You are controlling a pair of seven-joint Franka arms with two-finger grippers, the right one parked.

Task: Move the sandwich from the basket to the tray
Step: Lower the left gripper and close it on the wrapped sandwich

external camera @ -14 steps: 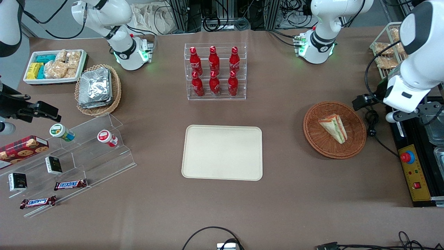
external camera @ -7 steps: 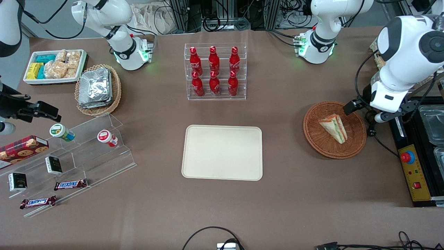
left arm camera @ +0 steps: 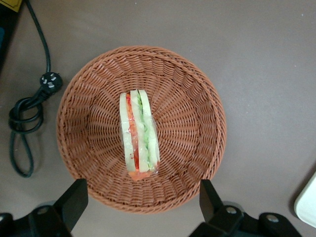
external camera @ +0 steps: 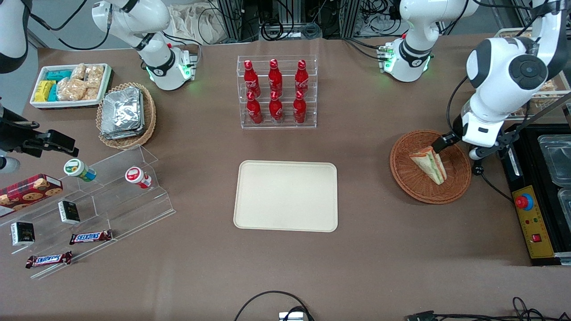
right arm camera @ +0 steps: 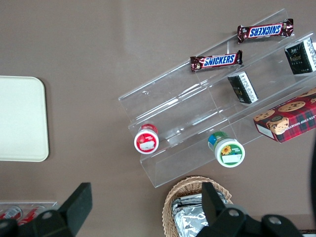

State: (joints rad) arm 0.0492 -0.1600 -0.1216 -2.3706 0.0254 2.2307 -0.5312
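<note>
Seen from the front, the left arm's gripper (external camera: 439, 143) has been brought from beside the round reddish-brown wicker basket (external camera: 459, 178) to above the wrapped triangular sandwich (external camera: 429, 164), so descent seems next; the cream rectangular tray (external camera: 285, 195) lies bare toward the parked arm. "SNICKERS" is readable on bars (external camera: 90, 236). From the left wrist, fingers (left arm camera: 74, 202) are spread wide, holding nothing.

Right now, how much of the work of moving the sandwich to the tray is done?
Nothing is moved yet. The wrapped triangular sandwich lies in the round reddish-brown wicker basket, untouched. In hand: the left arm's tool hangs open above the basket, its fingers wide apart. Left: go down, grasp the sandwich, carry it to the flat cream rectangular tray, which holds nothing, and release.
</note>
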